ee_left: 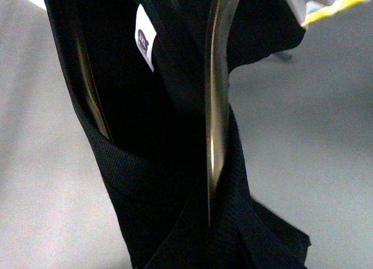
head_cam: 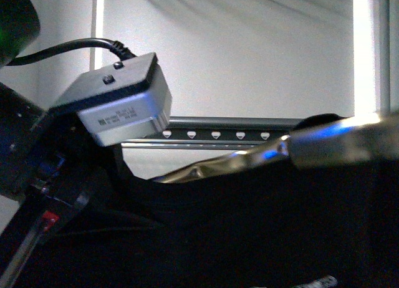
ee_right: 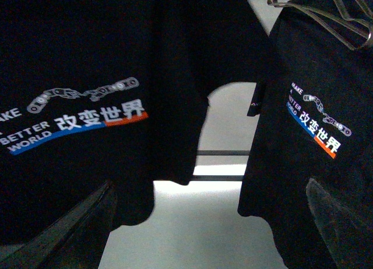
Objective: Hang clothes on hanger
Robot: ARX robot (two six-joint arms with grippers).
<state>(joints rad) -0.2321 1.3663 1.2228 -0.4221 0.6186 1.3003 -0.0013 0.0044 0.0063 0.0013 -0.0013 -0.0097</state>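
Closest to the lens, at ten o'clock in the front view, a grey camera box (head_cam: 121, 107) is riding on the left arm (head_cam: 37, 169), and below it the black T-shirt (head_cam: 249, 232) is filling everything from four to eight o'clock. A shiny coat hanger (head_cam: 324, 144) is lying along the top of the cloth, rising toward three o'clock. The rail (head_cam: 215, 135) with its row of little holes is running level just behind it, apart from it. The left gripper is hiding under the box and cloth, so I cannot tell whether it is clenched. From the left wrist, the wire is passing through the ribbed collar (ee_left: 134, 167) near a white label (ee_left: 144, 39). The right gripper (ee_right: 208, 190) is standing released, its fingers (ee_right: 81, 228) wide and empty. It is facing a lettered shirt (ee_right: 76, 59) and, beside it, a second shirt (ee_right: 315, 141) on its own wire; which one matches the front view I cannot tell. Judging by the drape, the T-shirt is going to be light, soft and floppy, sliding easily on slick wire, so gripping the stiff wire near the neck is looking safest.
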